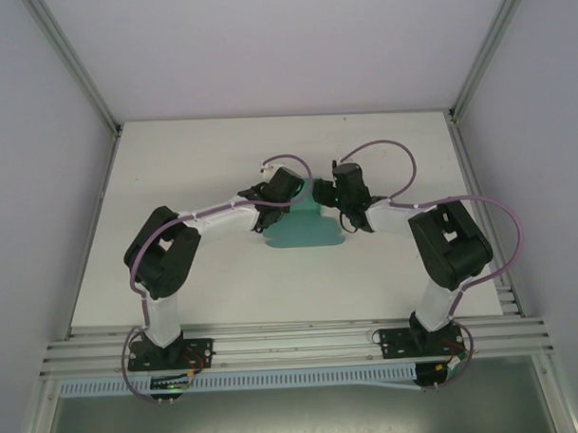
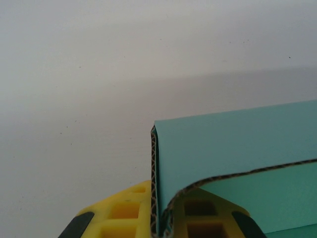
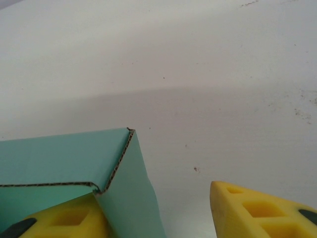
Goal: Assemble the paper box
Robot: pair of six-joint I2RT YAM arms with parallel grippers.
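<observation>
Teal-green corrugated card paper box (image 1: 304,237) looks half-formed: walls raised at 12 o'clock, rounded flaps flat at 6 o'clock. Left gripper (image 2: 166,215) pinches a wall; right gripper (image 3: 153,208) jaws gape apart

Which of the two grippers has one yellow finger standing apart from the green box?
The right gripper: one finger sits clear of the paper box, bare table between. The left gripper has both fingers hugging the box's folded edge.
</observation>
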